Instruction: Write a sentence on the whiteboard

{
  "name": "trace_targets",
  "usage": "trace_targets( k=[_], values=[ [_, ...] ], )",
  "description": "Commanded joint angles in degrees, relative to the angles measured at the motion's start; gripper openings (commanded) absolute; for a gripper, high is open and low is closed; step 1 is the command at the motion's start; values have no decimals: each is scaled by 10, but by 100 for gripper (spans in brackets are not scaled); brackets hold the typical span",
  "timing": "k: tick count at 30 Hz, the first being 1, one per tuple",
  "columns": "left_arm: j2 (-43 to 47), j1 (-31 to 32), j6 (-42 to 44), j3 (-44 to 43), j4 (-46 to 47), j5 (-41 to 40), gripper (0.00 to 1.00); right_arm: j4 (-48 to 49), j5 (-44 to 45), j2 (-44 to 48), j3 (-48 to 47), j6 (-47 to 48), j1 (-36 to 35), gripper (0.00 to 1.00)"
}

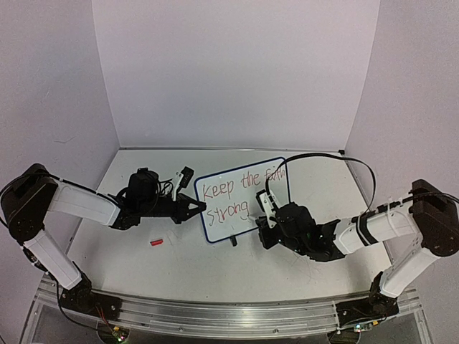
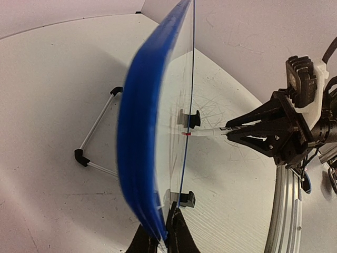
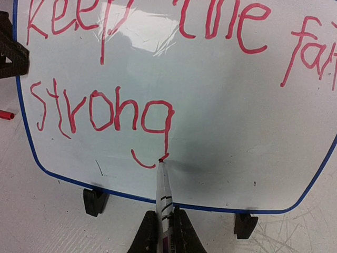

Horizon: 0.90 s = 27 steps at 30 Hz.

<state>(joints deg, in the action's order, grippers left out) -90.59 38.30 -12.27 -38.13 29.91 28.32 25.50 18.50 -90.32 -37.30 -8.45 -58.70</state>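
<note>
Near you: right gripper (image 3: 164,224) fingers clamped on marker (image 3: 162,184), red tip touching the g's tail. Whiteboard (image 3: 237,121) stands on black clip feet (image 3: 95,201), mid-table (image 1: 301,276), blue-rimmed. Sentence (image 3: 100,110) in red, two lines, "strong" below. Left gripper (image 2: 160,234) pinches the board's left edge.

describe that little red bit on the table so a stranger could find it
Find the whiteboard standing mid-table, its left edge held by the left tool. Below that arm in the top view, a small red piece lies flat on the tabletop. Unlike the red lettering, it is off the board.
</note>
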Motion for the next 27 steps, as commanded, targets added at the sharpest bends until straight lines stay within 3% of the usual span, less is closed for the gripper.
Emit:
trace_targets(
  k=[1, 14, 27],
  values=[
    [-3, -13, 43, 3, -48, -90, 0, -6, -4, -16, -24, -10, 1, 0],
    [-5, -13, 43, 4, -48, -92, 0, 33, -37, 46, 10, -8, 1, 0],
    [-2, -13, 40, 2, -50, -90, 0, 8, 16, 45, 3, -16, 21, 0]
  ],
)
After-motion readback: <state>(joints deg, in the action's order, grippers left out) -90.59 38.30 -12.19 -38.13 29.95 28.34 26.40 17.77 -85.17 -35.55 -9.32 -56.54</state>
